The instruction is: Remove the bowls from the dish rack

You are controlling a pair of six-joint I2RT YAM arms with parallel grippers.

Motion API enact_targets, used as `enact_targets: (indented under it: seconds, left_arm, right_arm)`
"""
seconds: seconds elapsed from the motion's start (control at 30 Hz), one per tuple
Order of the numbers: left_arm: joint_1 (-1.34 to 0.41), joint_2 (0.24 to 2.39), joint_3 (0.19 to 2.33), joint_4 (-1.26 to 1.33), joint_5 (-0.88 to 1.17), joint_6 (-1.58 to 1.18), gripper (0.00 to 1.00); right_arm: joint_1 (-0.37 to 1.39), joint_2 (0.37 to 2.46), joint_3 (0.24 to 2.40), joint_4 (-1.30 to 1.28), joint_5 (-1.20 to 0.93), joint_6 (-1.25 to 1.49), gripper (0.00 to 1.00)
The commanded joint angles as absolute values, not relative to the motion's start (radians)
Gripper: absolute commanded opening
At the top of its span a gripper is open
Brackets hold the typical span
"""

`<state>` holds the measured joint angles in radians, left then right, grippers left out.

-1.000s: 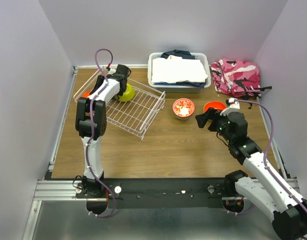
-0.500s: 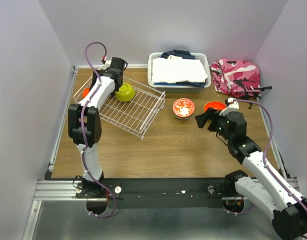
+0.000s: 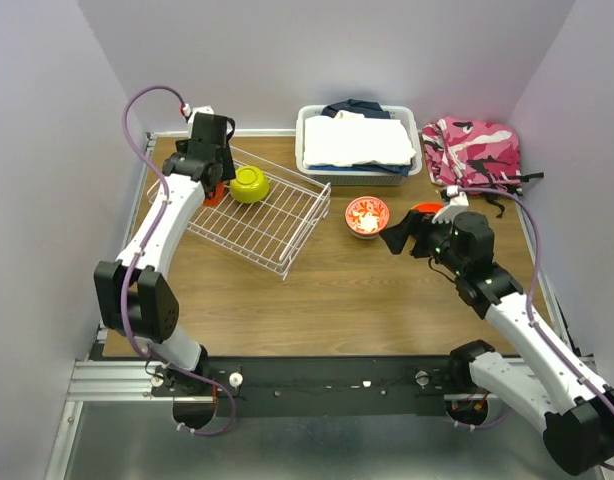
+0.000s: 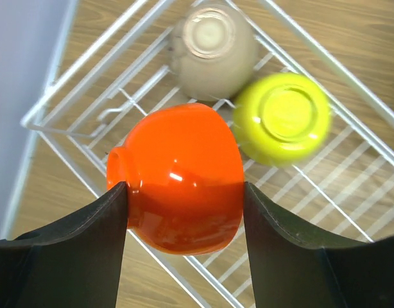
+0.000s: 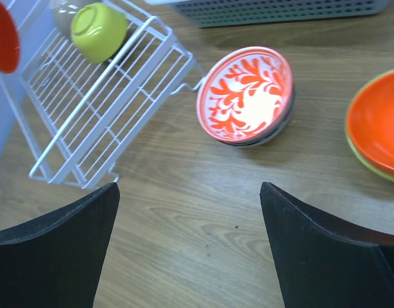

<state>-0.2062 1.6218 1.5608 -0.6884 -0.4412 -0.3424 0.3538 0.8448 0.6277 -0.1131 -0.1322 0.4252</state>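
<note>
1. Jaws of the left gripper [image 4: 184, 192] are clamped on an orange bowl [image 4: 178, 160], which is tilted on its side over the far left corner of the dish rack [image 4: 75, 83].
2. We see a taupe bowl [image 4: 213, 51] and a lime bowl [image 4: 283, 119] upside down, side by side on the rack's grid.
3. The right gripper [image 5: 189, 189] hangs with its jaws apart over the table [image 5: 203, 256], near the red-patterned bowl [image 5: 247, 102] and a second orange bowl [image 5: 376, 128].

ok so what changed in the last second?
The left gripper rose and turned over the dish rack's back-left corner, closed on the orange bowl, which has shifted from where it sat. The right gripper edged slightly left, open and empty. The lime bowl and patterned bowl stayed put.
</note>
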Motion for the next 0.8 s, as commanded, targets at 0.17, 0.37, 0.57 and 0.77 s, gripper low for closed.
enact_targets:
  seconds: [0.17, 0.37, 0.57, 0.77]
  left_arm:
    - [-0.209, 1.341, 1.312, -0.404, -0.028, -0.543, 0.52]
    - [-0.213, 1.191, 1.11, -0.183, 0.184, -0.731, 0.52]
    - [-0.27, 1.1, 0.921, 0.093, 0.313, -0.948, 0.53]
    - [-0.385, 1.091, 0.836, 0.265, 0.318, -1.029, 0.54]
  right_arm:
    - [0.36, 0.998, 0.655, 0.095, -0.48, 0.598, 0.97]
    - [0.365, 1.081, 0.666, 0.271, -0.566, 0.729, 0.97]
    - [0.385, 1.164, 0.663, 0.429, -0.614, 0.87, 0.96]
    - [0.425, 1.207, 0.666, 0.46, -0.563, 0.937, 0.93]
